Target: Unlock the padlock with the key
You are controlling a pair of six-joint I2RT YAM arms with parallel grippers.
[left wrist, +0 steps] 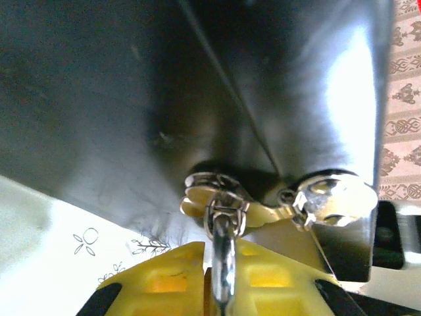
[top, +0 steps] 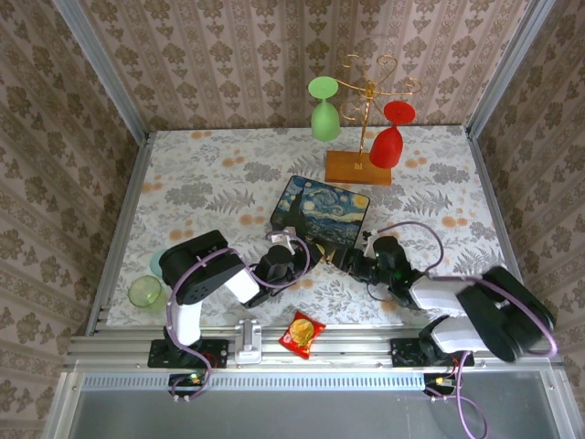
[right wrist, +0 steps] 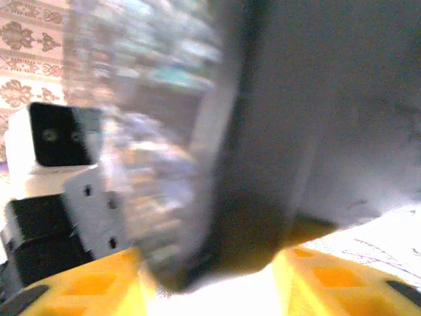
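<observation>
The Starry Night box (top: 324, 208) lies mid-table, and both grippers meet at its near edge. My left gripper (top: 297, 260) (left wrist: 220, 284) is shut on the padlock, whose silvery shackle (left wrist: 223, 253) runs up from between the yellow fingers (left wrist: 164, 276) and hooks through the ring of the box's clasp (left wrist: 220, 197). The padlock's brass body is mostly hidden between the fingers. My right gripper (top: 341, 259) (right wrist: 210, 293) is open, its yellow fingers (right wrist: 329, 266) spread either side of a blurred box corner (right wrist: 263, 164). The key is out of view.
A gold rack on a wooden base (top: 358, 167) at the back holds a green glass (top: 324, 114) and a red glass (top: 388, 142). A green cup (top: 145, 292) sits at the table's left edge. A red-orange snack packet (top: 301, 333) lies on the near rail.
</observation>
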